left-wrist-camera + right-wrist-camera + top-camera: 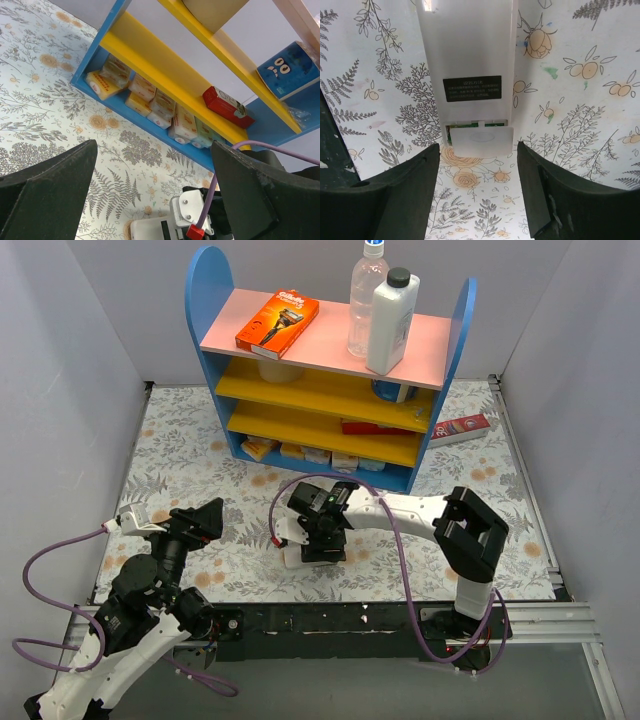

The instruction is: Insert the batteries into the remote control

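Observation:
The remote control [470, 55] lies back-up on the floral mat, white with a black label. Its battery cover [482, 141] is slid partly off the near end, and a thin green strip [470, 123] shows in the gap; I cannot tell whether it is the batteries. No loose batteries are in view. My right gripper [478, 150] is open just above the cover end, one finger on each side and not touching. In the top view it [322, 545] hides most of the remote [291, 556]. My left gripper [205, 520] is open and empty, left of the remote [145, 230].
A blue shelf unit [205, 300] stands at the back with an orange razor box [277, 322], a clear bottle [368, 300] and a white bottle [392, 320] on top. A red-and-white carton [460, 426] lies right of it. Small packs [150, 102] line the bottom shelf.

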Controlling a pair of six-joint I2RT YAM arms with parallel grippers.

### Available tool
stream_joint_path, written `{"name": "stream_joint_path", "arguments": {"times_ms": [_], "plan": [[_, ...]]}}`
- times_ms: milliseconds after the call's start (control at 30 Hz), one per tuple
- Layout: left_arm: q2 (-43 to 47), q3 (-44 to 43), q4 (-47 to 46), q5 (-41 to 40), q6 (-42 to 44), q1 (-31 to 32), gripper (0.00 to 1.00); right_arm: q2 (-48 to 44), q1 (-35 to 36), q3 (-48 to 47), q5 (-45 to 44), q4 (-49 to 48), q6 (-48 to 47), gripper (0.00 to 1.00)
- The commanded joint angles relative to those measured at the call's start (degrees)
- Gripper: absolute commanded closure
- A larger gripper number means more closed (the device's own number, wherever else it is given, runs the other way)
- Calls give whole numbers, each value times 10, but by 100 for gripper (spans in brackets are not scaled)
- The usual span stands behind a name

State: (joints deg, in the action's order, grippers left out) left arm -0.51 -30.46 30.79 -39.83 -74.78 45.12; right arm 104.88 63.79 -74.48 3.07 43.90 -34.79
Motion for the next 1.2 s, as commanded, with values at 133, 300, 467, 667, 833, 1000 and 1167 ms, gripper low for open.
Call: {"name": "stream_joint_path", "arguments": {"times_ms": [133,300,467,667,833,1000,1167], "plan": [[-25,7,-9,21,-4,-4,2,-118,-16,54,-20,-92,89,23],[-72,8,-13,56,-25,-4,2,-209,-55,125,-63,-178,175,9],[-142,4,-11,113,-65,-4,2,-283,-121,194,-94,-289,370,5],[-243,-9,17,159,-119,-4,2,-387,-130,318,-136,-430,514,4],[-309,8,4,224,-152,-4,2,-407,-132,394,-107,-503,580,2],[-405,21,-3,273,-185,-4,2,-357,-121,355,-96,-439,657,12],[-476,31,-27,318,-206,-3,6,-314,-88,328,-129,-385,689,20]]}}
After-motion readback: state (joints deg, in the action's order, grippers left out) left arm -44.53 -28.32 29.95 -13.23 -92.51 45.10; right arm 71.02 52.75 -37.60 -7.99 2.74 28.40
